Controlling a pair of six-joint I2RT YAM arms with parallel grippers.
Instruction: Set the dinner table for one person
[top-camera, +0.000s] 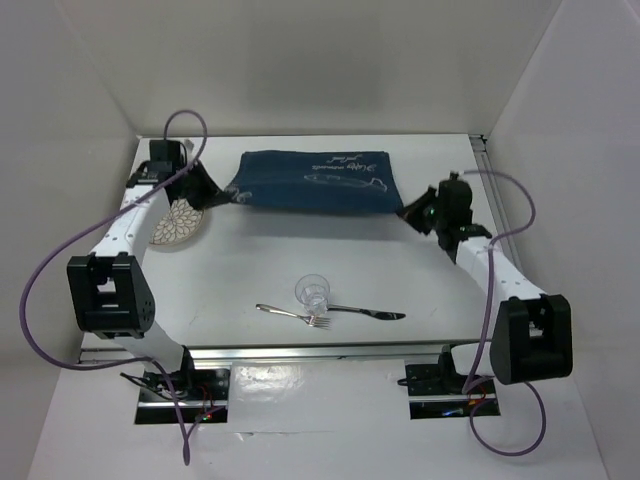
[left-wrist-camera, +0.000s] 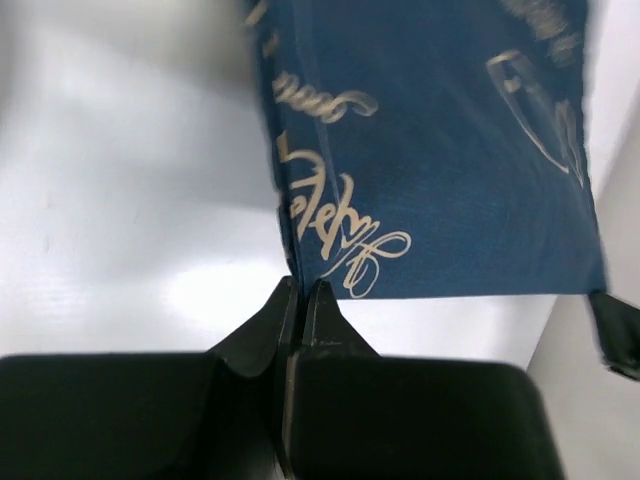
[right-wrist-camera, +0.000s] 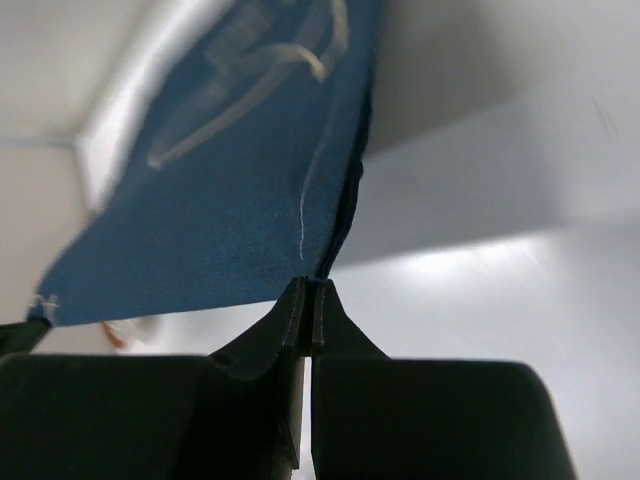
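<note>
We've got the white dinner table (top-camera: 250, 275) filling the space, walls (top-camera: 300, 60) close around. The blue placemat (top-camera: 315, 185) hangs over its far side, long axis left to right, strung between both arms: left gripper (top-camera: 222, 196) pinched tight on the left corner, right gripper (top-camera: 410, 212) on the right. The plate (top-camera: 178, 228) sits just left of the placemat; glass (top-camera: 313, 291), fork (top-camera: 292, 315) and knife (top-camera: 365, 312) nearer us. Two-arm move, we reckon.

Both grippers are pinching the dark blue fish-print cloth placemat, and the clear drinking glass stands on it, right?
No. The top view shows the clear drinking glass on the bare white tabletop by the metal fork, off the dark blue placemat. The left gripper and right gripper do pinch it.
</note>
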